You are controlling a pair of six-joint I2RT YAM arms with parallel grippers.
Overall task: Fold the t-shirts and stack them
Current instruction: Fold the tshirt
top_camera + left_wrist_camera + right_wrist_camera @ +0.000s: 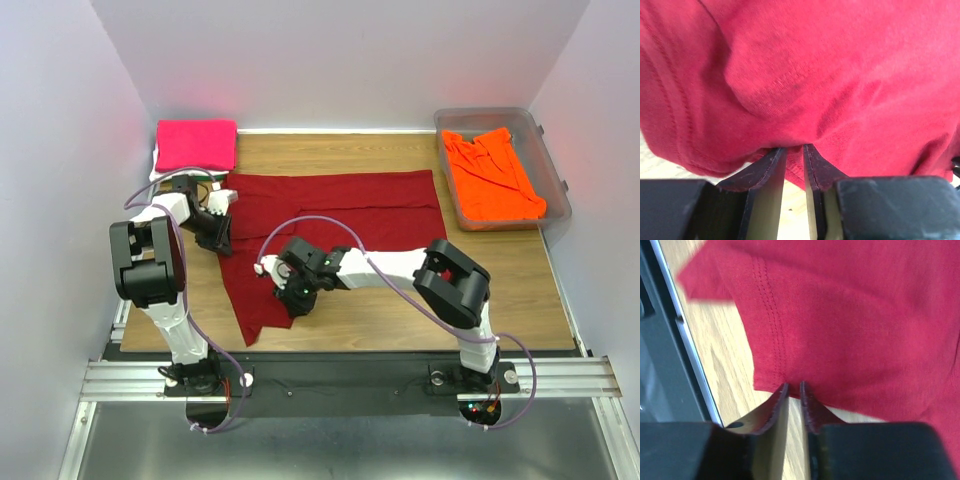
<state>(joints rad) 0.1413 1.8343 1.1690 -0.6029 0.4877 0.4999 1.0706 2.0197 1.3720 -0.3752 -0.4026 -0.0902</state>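
Both pairs of fingers were narrow at the cloth: the left gripper [794,148] was part open at the red shirt's left edge, and the right gripper [793,386] was closing at its near-left edge. From both grippers the shirt spread rightward, with its long axis running left to right. A fold would likely carry these edges right. The pink shirt [196,144] lay folded at the back left.
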